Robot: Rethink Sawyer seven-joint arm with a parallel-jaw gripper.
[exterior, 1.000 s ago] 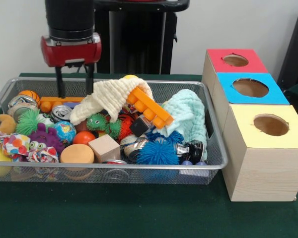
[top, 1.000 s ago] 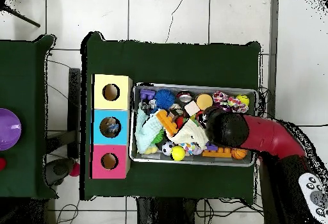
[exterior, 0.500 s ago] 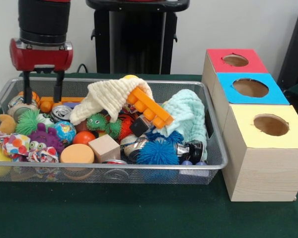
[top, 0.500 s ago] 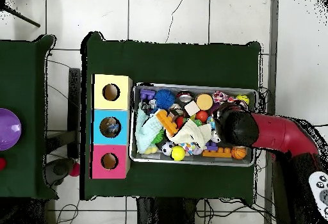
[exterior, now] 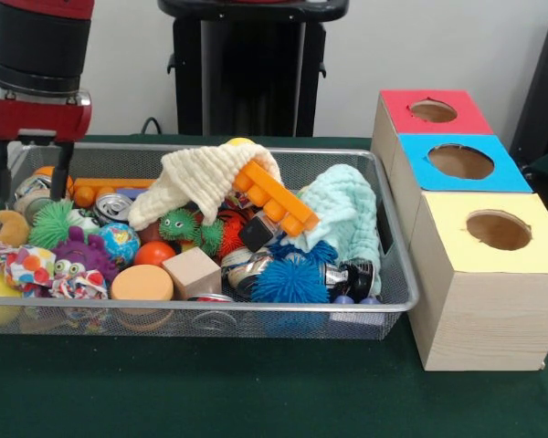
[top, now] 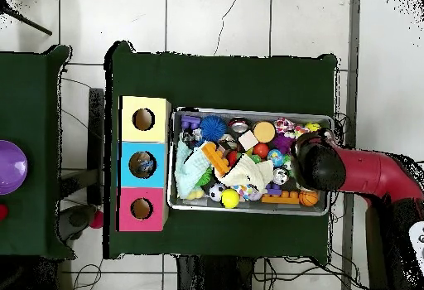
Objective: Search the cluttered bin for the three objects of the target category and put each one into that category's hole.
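The bin (exterior: 397, 239) of silver wire mesh is full of mixed toys, cans and cloths; it also shows in the overhead view (top: 248, 111). No see-through film bags show in either view; they are hidden or out of view. My gripper (exterior: 32, 187) hangs over the bin's left end in the front view, above the cans and an orange ball. It is open and empty, with its two black fingers (exterior: 62, 178) pointing down. In the overhead view the red arm (top: 319, 164) covers it at the bin's right end.
Three wooden boxes with holes stand beside the bin: red top (exterior: 434, 111), blue top (exterior: 459, 161), yellow top (exterior: 496, 231). In the bin lie a cream cloth (exterior: 205, 178), an orange brick (exterior: 274, 196), a pale blue knitted cloth (exterior: 347, 214) and a blue spiky ball (exterior: 290, 278).
My gripper has moved across the bin towards its left end in the front view and come down a little. It stays open and empty. The bin's contents have not moved.
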